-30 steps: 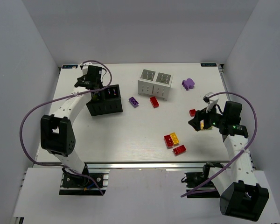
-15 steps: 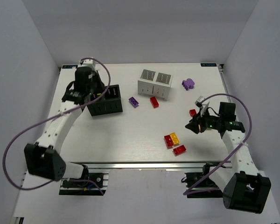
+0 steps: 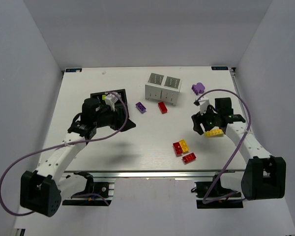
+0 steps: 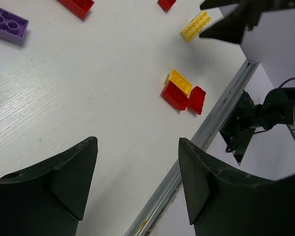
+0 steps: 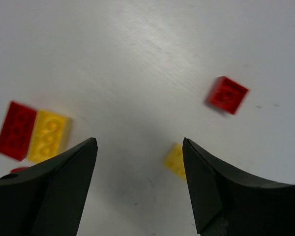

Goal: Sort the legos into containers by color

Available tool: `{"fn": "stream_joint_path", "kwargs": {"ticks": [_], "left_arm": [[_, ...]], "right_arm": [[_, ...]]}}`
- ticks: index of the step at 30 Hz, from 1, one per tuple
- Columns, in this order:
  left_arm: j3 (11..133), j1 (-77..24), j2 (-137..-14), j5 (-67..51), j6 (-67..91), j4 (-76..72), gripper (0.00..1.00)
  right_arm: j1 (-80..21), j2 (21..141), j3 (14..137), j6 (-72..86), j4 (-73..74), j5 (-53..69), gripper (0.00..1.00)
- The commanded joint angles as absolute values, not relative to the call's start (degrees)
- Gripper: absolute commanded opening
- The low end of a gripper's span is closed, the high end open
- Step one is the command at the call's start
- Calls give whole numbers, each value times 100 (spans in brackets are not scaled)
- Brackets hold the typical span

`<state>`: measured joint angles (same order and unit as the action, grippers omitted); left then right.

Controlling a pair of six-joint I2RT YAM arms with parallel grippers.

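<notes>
Legos lie scattered over the white worktop (image 3: pixel 137 140) and neither arm has hold of one. The left end effector (image 4: pixel 137 142) is spread wide with nothing between its fingers. It sits right at the black container (image 3: pixel 99 94), over it or just beside it, can't tell which, since the arm hides most of the box from above. Its camera looks across at a purple brick (image 4: pixel 7 22) and, farther off, a little huddle: a yellow brick (image 4: pixel 179 81) touching a red brick (image 4: pixel 175 95), with a second red brick (image 4: pixel 196 100) just beside them. The right end effector (image 5: pixel 138 142) is wide open and empty too, low over the worktop near the right edge. A long yellow brick (image 3: pixel 214 133) pokes out by one of its fingers, no idea if they touch, and a square red brick (image 5: pixel 227 95) lies a bit beyond. The white container (image 3: pixel 157 94) stands upright at the back middle, with a lone red brick (image 3: pixel 162 107) just in front and a purple piece (image 3: pixel 198 88) off to its right.
</notes>
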<state>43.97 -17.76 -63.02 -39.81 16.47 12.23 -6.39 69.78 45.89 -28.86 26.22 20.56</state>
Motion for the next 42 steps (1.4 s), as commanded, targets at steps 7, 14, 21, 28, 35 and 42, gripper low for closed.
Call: {"fn": "stream_joint_path", "kwargs": {"ticks": [7, 14, 21, 28, 35, 42], "left_arm": [[4395, -1767, -5239, -3911, 1239, 1265, 86], [4298, -1767, -4764, -3692, 1178, 1204, 98], [4315, -1767, -4799, -3683, 1160, 1239, 98], [4315, -1767, -4790, -3621, 1160, 1248, 98], [4315, -1767, -4755, -3577, 1178, 1248, 98], [4315, -1767, -4632, -3463, 1160, 1274, 98]], "right_arm": [[-563, 8566, 6028, -1415, 2012, -273, 76], [-431, 9693, 6722, -1099, 2337, 139, 81], [-317, 10230, 6987, -1063, 2390, 413, 72], [-263, 10494, 6935, -1116, 2531, 624, 58], [-255, 10573, 6891, -1195, 2505, 589, 45], [-290, 10460, 7136, -1607, 2767, 728, 2]]}}
